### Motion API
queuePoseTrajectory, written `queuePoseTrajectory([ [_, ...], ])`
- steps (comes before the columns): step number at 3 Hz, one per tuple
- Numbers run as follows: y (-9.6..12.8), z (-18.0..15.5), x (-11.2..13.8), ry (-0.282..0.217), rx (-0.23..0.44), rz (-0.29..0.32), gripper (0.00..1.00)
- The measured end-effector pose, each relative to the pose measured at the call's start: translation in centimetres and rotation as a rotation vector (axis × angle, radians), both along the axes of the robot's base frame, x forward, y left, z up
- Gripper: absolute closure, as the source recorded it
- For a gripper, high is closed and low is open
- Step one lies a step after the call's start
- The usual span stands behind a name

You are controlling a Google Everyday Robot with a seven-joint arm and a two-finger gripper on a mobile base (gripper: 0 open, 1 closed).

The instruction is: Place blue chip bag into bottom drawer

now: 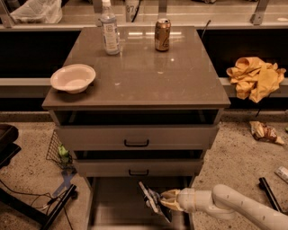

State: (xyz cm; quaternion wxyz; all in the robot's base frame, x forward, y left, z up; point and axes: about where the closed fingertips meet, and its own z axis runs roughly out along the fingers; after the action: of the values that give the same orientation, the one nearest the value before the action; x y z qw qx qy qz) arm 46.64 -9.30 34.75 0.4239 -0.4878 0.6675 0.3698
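Blue chip bag (150, 201) is hanging from our gripper (164, 202), whose fingers are pinching one edge of it at their tips. We are holding it over the open bottom drawer (112, 206) directly beneath (presumably so that a release drops it inside). It is showing dark, crinkled foil with white print, tilted edge-on.

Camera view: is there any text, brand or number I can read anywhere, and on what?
"87": faint digits on the pale object behind the cabinet top; uncertain.
On the bottle: label too blurred to read.
On the can: no legible brand.
On the blue chip bag, held by the gripper over the bottom drawer: white print unreadable.
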Motion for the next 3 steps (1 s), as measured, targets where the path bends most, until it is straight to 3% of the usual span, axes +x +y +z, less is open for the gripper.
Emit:
queuePoseTrajectory([
  [2, 0.37, -0.07, -0.07, 0.002, 0.003, 0.004, 0.51],
  [3, 0.65, -0.09, -0.13, 0.004, 0.006, 0.008, 0.21],
])
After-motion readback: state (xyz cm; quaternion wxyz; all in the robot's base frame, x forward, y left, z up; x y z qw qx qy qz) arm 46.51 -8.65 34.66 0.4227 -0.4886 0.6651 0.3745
